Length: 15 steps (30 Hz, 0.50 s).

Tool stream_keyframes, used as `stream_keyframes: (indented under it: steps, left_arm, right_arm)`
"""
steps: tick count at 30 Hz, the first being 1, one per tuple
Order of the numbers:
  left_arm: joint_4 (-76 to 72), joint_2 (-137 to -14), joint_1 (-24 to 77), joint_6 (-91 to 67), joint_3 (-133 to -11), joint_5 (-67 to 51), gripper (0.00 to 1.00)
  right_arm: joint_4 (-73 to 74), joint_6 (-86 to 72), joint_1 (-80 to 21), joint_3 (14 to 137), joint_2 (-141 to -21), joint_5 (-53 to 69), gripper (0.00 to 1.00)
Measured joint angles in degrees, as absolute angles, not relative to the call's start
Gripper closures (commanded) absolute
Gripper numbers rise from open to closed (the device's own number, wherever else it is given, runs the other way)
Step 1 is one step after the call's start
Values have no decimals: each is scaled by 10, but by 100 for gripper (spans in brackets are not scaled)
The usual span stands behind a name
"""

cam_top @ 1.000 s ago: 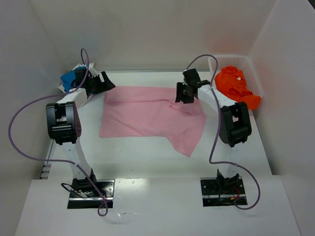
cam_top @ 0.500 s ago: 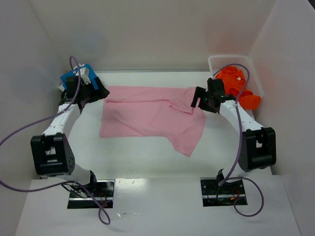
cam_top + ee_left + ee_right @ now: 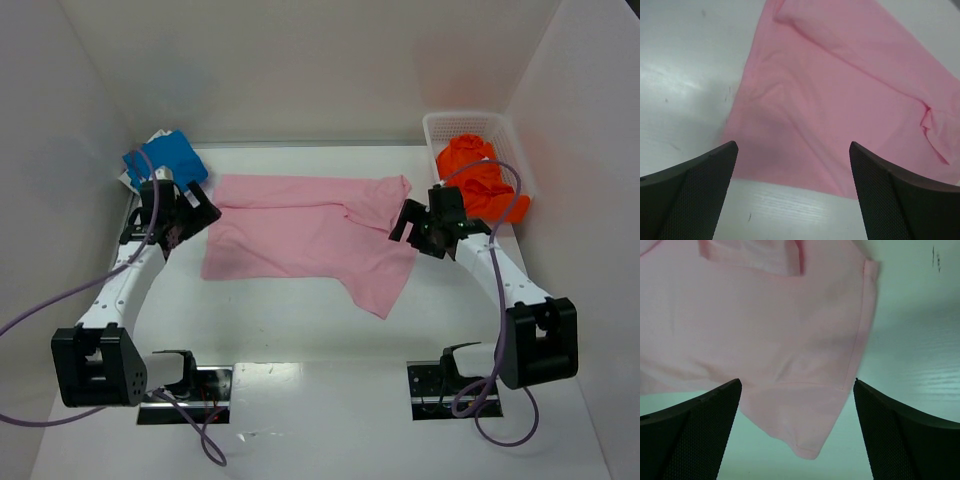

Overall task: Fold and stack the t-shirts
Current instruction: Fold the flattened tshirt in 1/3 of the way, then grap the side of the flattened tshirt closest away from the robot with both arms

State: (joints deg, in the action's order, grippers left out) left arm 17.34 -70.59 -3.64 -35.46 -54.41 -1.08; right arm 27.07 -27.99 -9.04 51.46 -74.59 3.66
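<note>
The left fingers (image 3: 695, 185) are spread wide with nothing between them. In the left wrist view they frame the left edge of the pink t-shirt (image 3: 300, 235), with bare tabletop (image 3: 300, 320) just beside that edge. The right fingers (image 3: 695, 425) are also spread and hold nothing. They hang over the pink t-shirt's right side, where a hemmed sleeve ends in a rounded tip between them. From the overhead view neither pair seems to touch the cloth, though the angle makes that hard to judge.

The pink t-shirt lies partly folded on the tabletop between the two arms. It is mostly flat, with a raised crease near its far right corner, and its near right corner drops to a point toward the arm bases.

Beyond the pink t-shirt's far left corner sits a blue t-shirt (image 3: 165, 155), folded into a compact rectangle. Beyond its far right corner stands a white basket (image 3: 455, 118) holding a crumpled orange t-shirt (image 3: 475, 175), which spills over the basket's near rim.
</note>
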Motion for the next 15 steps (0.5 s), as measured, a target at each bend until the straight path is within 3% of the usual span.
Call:
stream_keyframes:
  steps: [9,15]
  left_arm:
    - [240,-685,-27,-443,-479,61,0]
    - [237,-712,-27,-466,-479,70,0]
  right_arm:
    - [299,-335,-90,509,-794,37,0]
    - [298,-394,-90,453,-733,38,0]
